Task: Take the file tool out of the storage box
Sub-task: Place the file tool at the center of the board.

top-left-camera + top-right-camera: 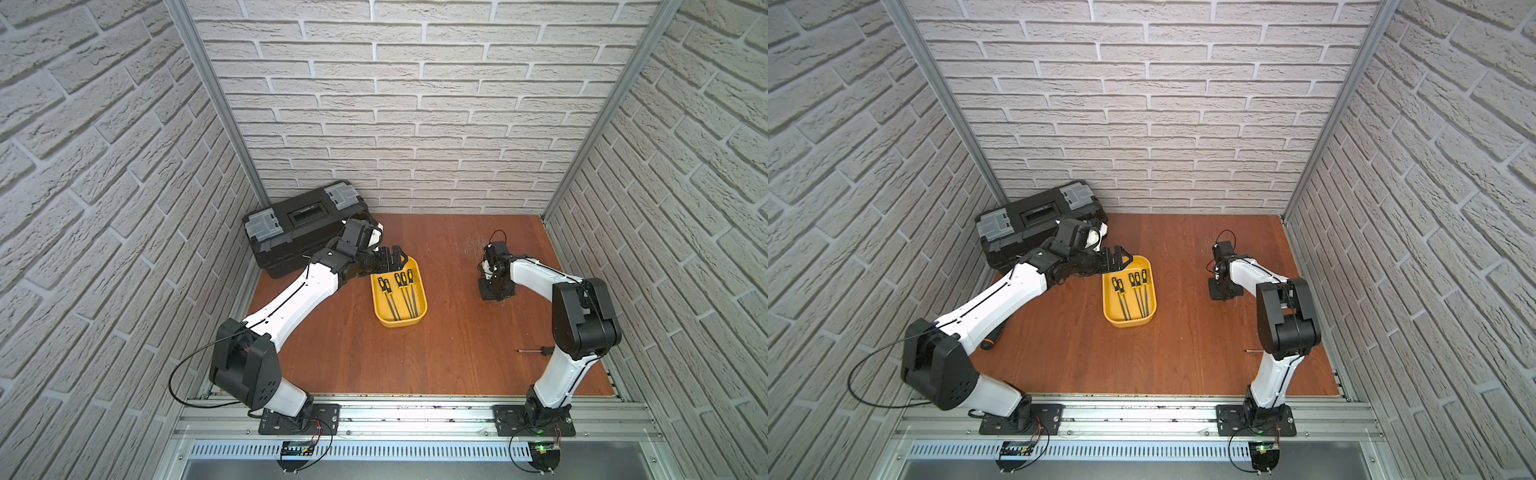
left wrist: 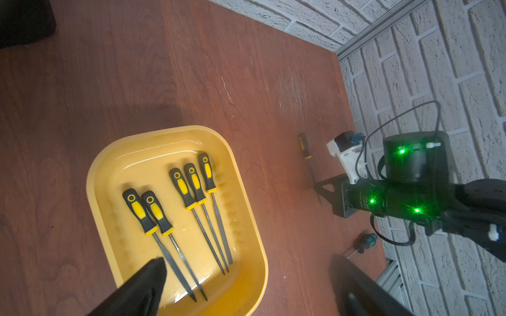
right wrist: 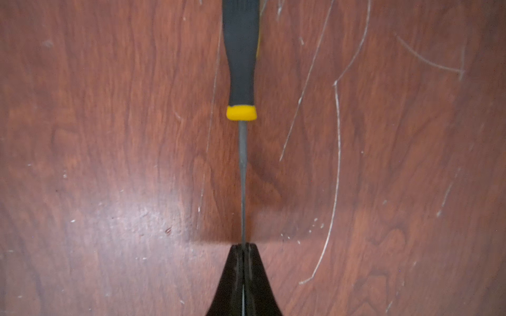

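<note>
The storage box [image 1: 420, 309] [image 1: 1150, 309] [image 2: 94, 175] is a shallow yellow tray at mid-table. Several file tools [image 1: 401, 291] [image 1: 1133, 291] [image 2: 191, 186] with black and yellow handles lie in it. My left gripper [image 1: 397, 255] [image 1: 1121, 255] [image 2: 246, 262] hangs open over the tray's far end, holding nothing. To the right, away from the tray, my right gripper [image 1: 492, 293] [image 1: 1223, 293] [image 3: 243, 246] points down, shut on the thin blade of another file tool [image 3: 241, 54] [image 2: 305, 147]. That file is level and low at the table. Whether it touches the wood I cannot tell.
A large black toolbox [image 1: 299, 228] [image 1: 1034, 224] with grey latches stands at the back left, beside my left arm. A small screwdriver [image 1: 536, 351] [image 2: 367, 242] lies near my right arm's elbow. Another dark-handled tool [image 1: 990, 338] lies under my left arm. Brick walls close three sides.
</note>
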`<act>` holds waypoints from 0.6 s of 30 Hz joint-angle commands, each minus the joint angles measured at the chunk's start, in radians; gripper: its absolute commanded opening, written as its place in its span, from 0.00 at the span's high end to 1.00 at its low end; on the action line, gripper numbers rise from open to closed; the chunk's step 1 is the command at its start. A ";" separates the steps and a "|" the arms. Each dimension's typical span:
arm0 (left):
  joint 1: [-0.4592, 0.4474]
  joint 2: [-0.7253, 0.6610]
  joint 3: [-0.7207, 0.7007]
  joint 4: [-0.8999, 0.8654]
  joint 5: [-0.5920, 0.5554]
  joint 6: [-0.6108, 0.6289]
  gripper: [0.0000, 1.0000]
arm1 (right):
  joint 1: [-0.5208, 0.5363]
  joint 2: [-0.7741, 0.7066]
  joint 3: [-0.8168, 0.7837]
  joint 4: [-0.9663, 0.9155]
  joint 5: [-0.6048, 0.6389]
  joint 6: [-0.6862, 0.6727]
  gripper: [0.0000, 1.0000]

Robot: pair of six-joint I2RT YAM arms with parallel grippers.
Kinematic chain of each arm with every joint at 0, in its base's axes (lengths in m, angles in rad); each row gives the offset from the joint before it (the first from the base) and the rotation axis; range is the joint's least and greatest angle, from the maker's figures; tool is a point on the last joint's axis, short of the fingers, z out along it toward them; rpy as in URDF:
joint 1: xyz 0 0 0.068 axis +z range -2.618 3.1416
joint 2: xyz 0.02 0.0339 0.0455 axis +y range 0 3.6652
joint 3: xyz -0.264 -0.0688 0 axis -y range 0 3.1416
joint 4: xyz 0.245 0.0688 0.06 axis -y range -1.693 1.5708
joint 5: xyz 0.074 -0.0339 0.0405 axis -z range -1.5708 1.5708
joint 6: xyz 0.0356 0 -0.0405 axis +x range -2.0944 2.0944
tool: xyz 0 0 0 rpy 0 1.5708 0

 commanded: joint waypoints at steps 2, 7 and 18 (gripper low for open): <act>-0.005 -0.026 -0.012 -0.002 -0.006 0.032 0.01 | -0.005 -0.004 0.022 0.019 0.018 0.007 0.97; -0.007 -0.025 -0.012 -0.002 -0.011 0.034 0.01 | -0.005 -0.002 0.014 0.027 0.023 0.014 0.90; -0.016 0.023 0.016 -0.038 -0.066 0.056 0.02 | -0.005 -0.038 0.026 0.010 0.030 0.002 0.78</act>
